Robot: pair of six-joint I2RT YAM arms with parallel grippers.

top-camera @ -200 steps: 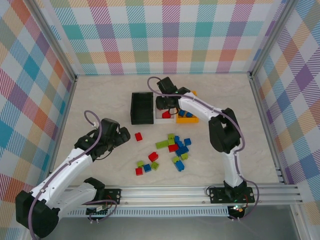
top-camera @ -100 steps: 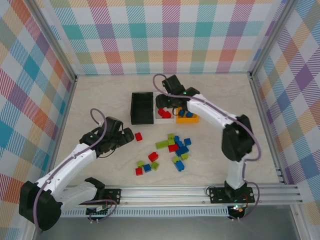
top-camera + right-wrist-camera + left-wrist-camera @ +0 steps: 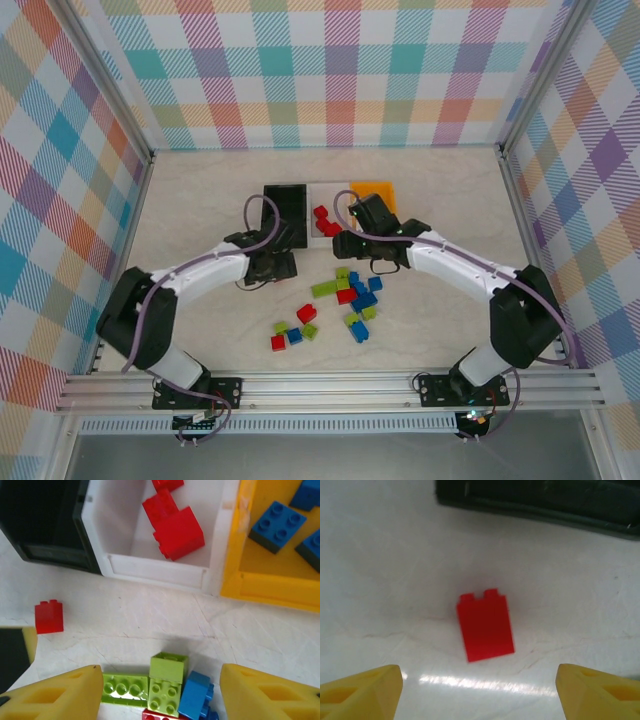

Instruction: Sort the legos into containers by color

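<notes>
Left jaws are wide open and hold nothing. One red brick [image 3: 485, 627] lies on the desk [image 3: 390, 555] ahead of the gap between them and touches neither side. It is near the black bin [image 3: 540, 500]. Right jaws are open and empty too, over lime green bricks [image 3: 167, 682] and a blue brick [image 3: 196, 696]. The white bin [image 3: 157, 565] holds red bricks [image 3: 175, 525]. The orange bin [image 3: 270, 587] holds blue bricks [image 3: 272, 525].

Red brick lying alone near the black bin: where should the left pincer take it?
Come straight down and pinch the red brick by its two smooth long sides: it lies alone, studs toward the black bin, bare table on both flanks.
</notes>
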